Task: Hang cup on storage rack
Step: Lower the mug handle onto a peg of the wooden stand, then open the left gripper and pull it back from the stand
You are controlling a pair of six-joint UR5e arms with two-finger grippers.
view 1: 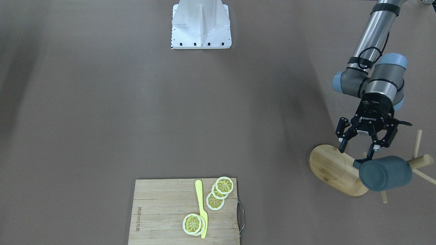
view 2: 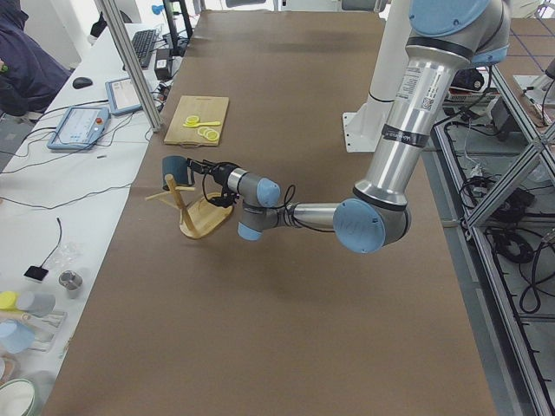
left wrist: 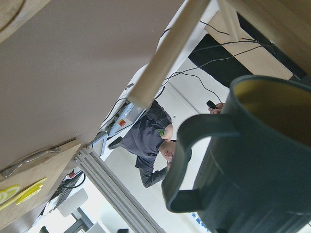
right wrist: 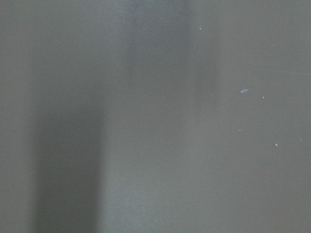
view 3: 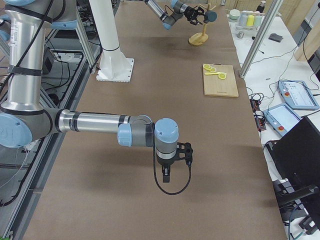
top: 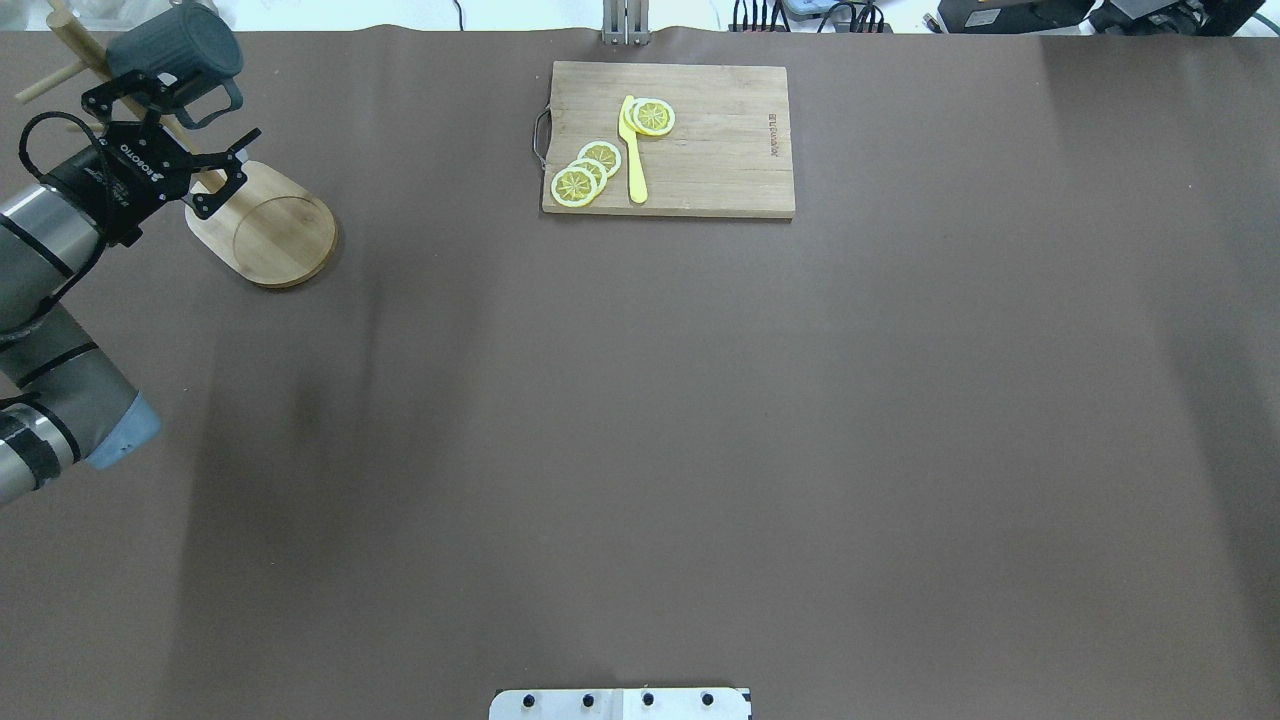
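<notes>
left pincer (view 1: 357,150) gapes just beside the cup (view 1: 385,173) on the storage rack (view 1: 335,168).

Bright even light; soft shadow bands on table (top: 640,450); right-wrist view shows bare table.

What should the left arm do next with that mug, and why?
Probably back the left gripper straight away, jaws kept open. It is open, the cup hangs at the storage rack unheld, and one finger sits close by its handle.
</notes>
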